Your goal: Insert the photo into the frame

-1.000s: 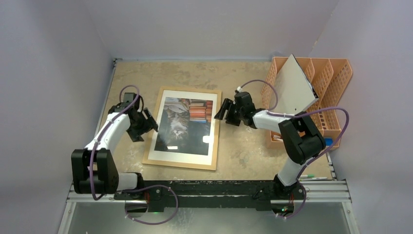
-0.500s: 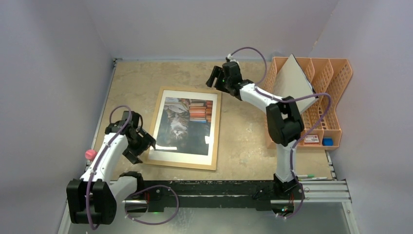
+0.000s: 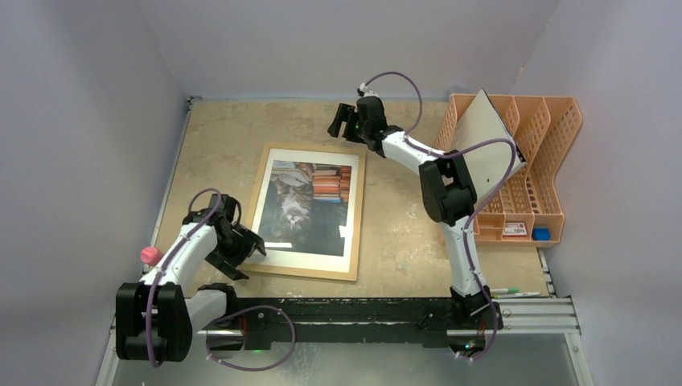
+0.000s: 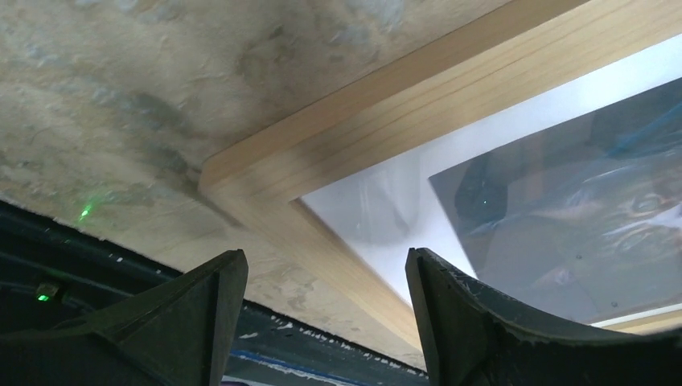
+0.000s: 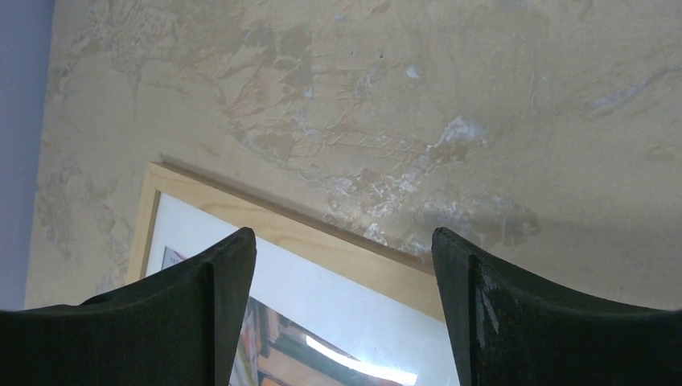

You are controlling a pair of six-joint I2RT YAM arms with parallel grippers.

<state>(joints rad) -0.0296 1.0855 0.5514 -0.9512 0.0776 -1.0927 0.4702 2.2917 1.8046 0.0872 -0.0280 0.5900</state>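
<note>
Plainly, the table (image 3: 402, 233) carries the frame (image 3: 306, 271) lying flat left of centre, long sides running near to far. The photo (image 3: 306, 207) lies face up inside it with a white border all round, so it looks already seated. The frame is probably light and stiff but thin. Its shiny face may be slippery and could crack, so the wooden rails near a corner are the safe hold. The photo, being paper, would bend and crease, so any nudge belongs at its edge. The left gripper (image 3: 249, 259) hovers at the near left corner, jaws apart, holding nothing. The right gripper (image 3: 334, 122) hangs beyond the far edge, likewise spread and empty.
</note>
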